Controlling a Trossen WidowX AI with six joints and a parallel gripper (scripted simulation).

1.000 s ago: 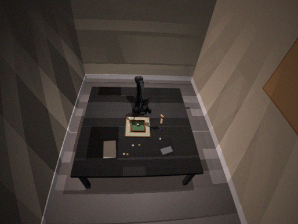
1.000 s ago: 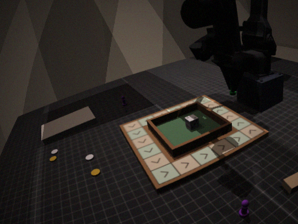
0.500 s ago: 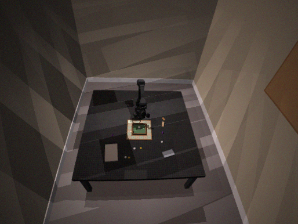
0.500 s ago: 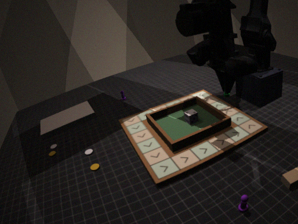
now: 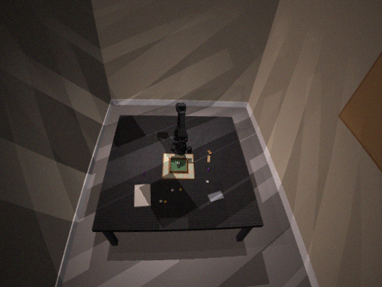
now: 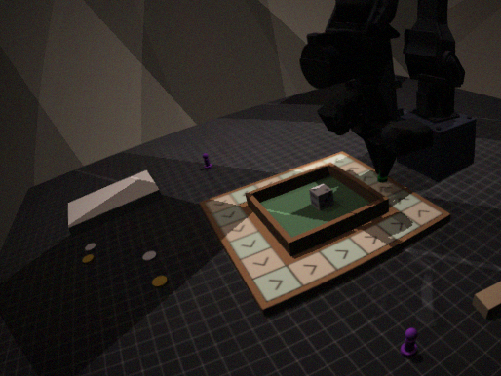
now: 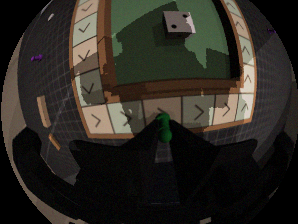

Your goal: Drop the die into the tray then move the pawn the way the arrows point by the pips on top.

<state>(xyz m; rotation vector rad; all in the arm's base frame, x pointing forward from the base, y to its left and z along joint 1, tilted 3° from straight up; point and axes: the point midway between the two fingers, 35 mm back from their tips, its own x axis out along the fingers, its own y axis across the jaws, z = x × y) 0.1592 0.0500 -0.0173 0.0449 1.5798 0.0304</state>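
The grey-white die (image 5: 178, 163) (image 6: 322, 198) (image 7: 177, 22) rests inside the green-floored dice tray (image 6: 336, 226) (image 7: 175, 86). Its upper face shows two dark pips in the wrist view. The board (image 5: 178, 177) (image 6: 275, 285) (image 7: 95, 120) has pink and pale green arrow squares around the tray. My gripper (image 6: 382, 171) (image 7: 162, 123) is shut on the green pawn (image 6: 382, 179) (image 7: 164, 134). It holds it low over the board's row nearest the arm base, at a pink square. Whether the pawn's base touches the board cannot be told.
A purple pawn (image 6: 207, 161) stands beyond the board, another (image 6: 409, 342) on the near side. A wooden block (image 6: 489, 298) (image 7: 43, 111) and a smaller orange piece (image 7: 54, 142) lie beside the board. White and yellow discs (image 6: 149, 255) (image 6: 159, 281) and a pale slab (image 6: 114, 197) lie farther out.
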